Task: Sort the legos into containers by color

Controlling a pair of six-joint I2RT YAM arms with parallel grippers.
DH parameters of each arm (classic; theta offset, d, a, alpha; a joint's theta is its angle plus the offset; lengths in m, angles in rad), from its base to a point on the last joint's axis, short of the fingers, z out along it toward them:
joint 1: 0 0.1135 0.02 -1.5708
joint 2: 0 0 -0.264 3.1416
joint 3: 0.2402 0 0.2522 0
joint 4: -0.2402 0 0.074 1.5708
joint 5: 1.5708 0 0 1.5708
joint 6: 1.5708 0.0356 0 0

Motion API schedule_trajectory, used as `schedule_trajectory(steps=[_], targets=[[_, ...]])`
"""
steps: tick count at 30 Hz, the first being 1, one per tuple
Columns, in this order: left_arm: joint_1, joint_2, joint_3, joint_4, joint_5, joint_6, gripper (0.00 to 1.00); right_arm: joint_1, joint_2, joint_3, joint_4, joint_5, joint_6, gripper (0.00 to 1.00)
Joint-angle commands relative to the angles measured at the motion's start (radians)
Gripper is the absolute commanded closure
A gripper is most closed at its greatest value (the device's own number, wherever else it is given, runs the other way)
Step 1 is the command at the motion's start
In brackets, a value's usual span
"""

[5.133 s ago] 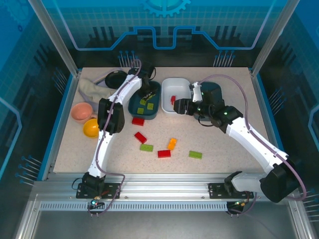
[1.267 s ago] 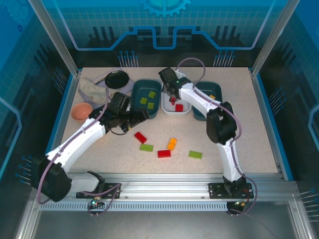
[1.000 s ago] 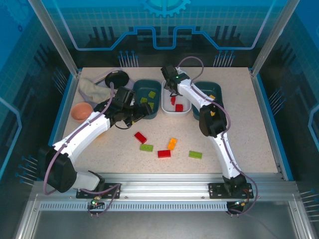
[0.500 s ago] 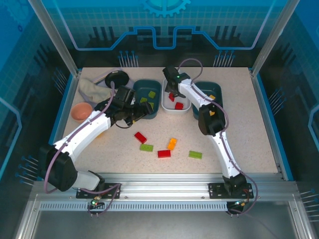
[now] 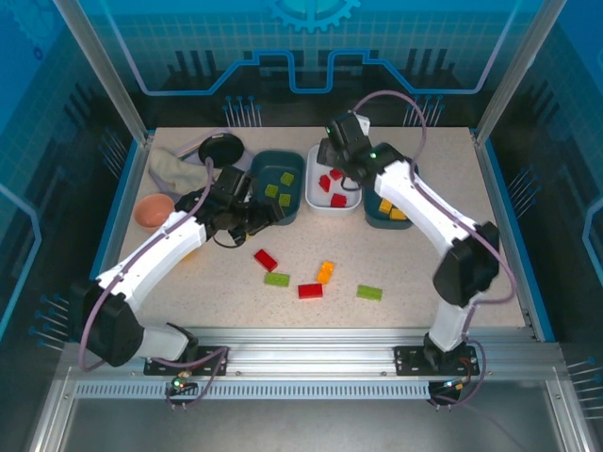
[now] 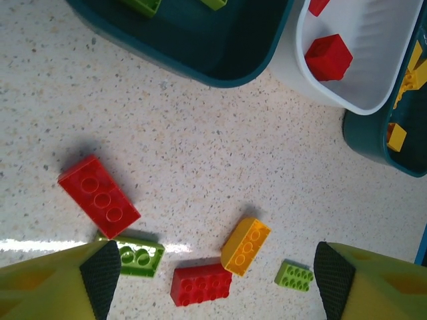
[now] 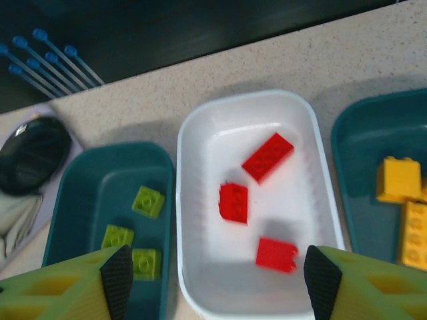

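The speckled table [image 5: 236, 311] takes up most of what I see from here. The left arm [image 5: 151, 259] stretches across it, and the left gripper [image 6: 217, 275] hangs by the near edge of the left teal tub [image 5: 273, 168]. Its jaws are spread wide with nothing between them. The right arm [image 5: 424, 207] reaches over the right teal tub [image 7: 363, 140], and the right gripper [image 7: 220, 281] hangs above the far end of the white tub [image 7: 293, 207]. Its jaws are also parted and empty. The tubs stand in a close row at the back of the table, with the white one in the middle. Off to their left lie a crumpled beige cloth [image 5: 170, 171], a pink bowl [image 5: 154, 209] and a black dish [image 5: 220, 148]. The left teal tub holds four green bricks [image 7: 147, 201], and the white tub holds three red bricks [image 7: 267, 156] lying apart from one another. The right teal tub holds yellow bricks [image 7: 398, 179], though the arm hides too much for me to count them. Five more lie loose on the table in front of the tubs. A long red brick [image 6: 99, 195] has a green brick [image 6: 140, 255] just beside its near end. A second red brick [image 6: 201, 285] lies just beside an orange brick [image 6: 245, 245], and a small green brick [image 6: 293, 275] lies further right.
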Motion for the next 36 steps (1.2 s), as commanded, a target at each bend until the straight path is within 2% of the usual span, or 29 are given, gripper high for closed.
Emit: schedule_trajectory(steps=[1, 8, 14, 21, 28, 33, 36], targets=[[-0.008, -0.042, 0.009, -0.057, -0.006, -0.030, 0.21, 0.043, -0.140, -0.185, 0.074, -0.039, -0.111, 0.29], [-0.066, -0.008, 0.015, -0.080, -0.009, 0.027, 0.23, 0.096, -0.469, -0.514, -0.001, -0.237, -0.143, 0.29], [-0.173, 0.076, 0.024, -0.066, -0.017, 0.072, 0.27, 0.120, -0.687, -0.655, -0.189, -0.328, -0.082, 0.30], [-0.293, 0.199, 0.086, -0.072, -0.066, 0.076, 0.29, 0.130, -0.859, -0.692, -0.315, -0.325, -0.014, 0.31], [-0.389, 0.319, 0.174, -0.085, -0.093, 0.077, 0.33, 0.127, -0.893, -0.642, -0.413, -0.315, -0.015, 0.32], [-0.488, 0.448, 0.341, -0.140, -0.098, 0.179, 0.35, 0.127, -0.961, -0.593, -0.443, -0.256, -0.014, 0.32], [-0.504, 0.512, 0.400, -0.192, -0.102, 0.148, 0.35, 0.124, -0.990, -0.570, -0.441, -0.230, -0.036, 0.33]])
